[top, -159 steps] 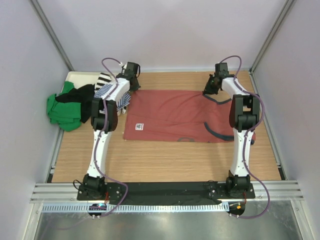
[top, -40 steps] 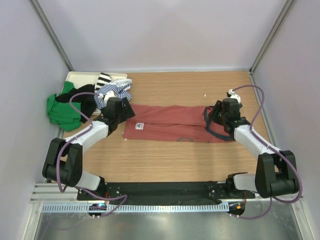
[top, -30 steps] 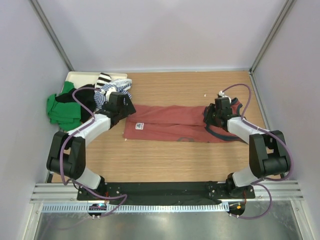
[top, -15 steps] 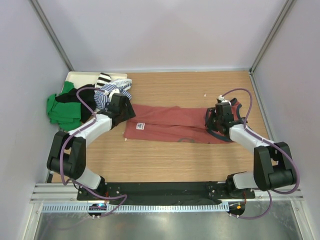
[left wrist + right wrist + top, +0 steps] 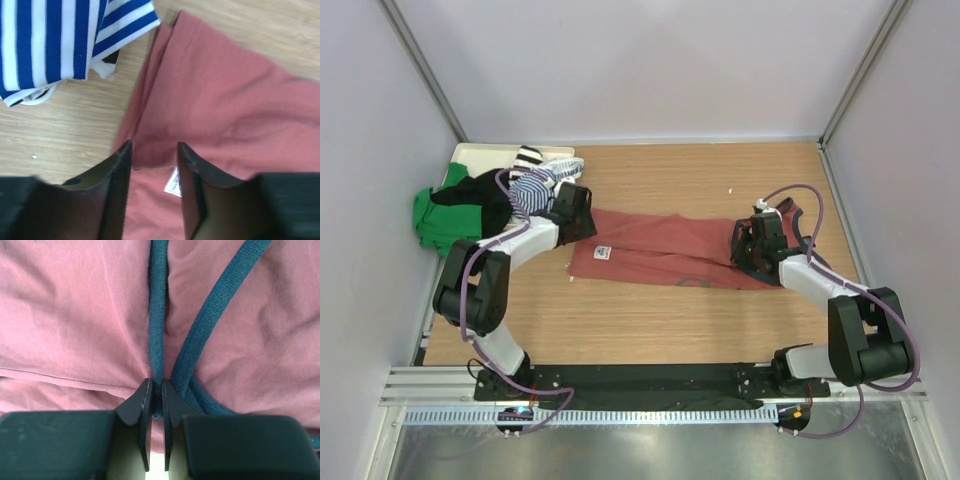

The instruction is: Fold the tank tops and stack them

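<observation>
right gripper (image 5: 156, 385) is pinching the dark trim (image 5: 158, 320) of the red top (image 5: 665, 250) at its strap end, jaws all but shut on the strip. left gripper (image 5: 152, 150) is hanging over the hem end with jaws about half open, straddling a ridge of red cloth beside the label (image 5: 173, 182) and gripping nothing. whether its tips are touching the cloth is not clear.

the red top is lying as a long band across the table (image 5: 650, 320), seemingly folded once lengthwise.

the step appears to be taking both ends for the next fold. the left jaws likely need to be closing on every layer of that ridge, not just the upper one, and both ends probably should be rising together, cloth taut, so the band is not sagging or twisting.

the striped top (image 5: 60, 40) is lying just beside the red top's hem corner and could be snagged by the closing jaws. beyond it, away from the red top, green (image 5: 440, 215) and black (image 5: 480, 195) cloths are piling against a white tray (image 5: 490, 150). at the strap end, loose trim loops are trailing off the red top and may be dragging.
</observation>
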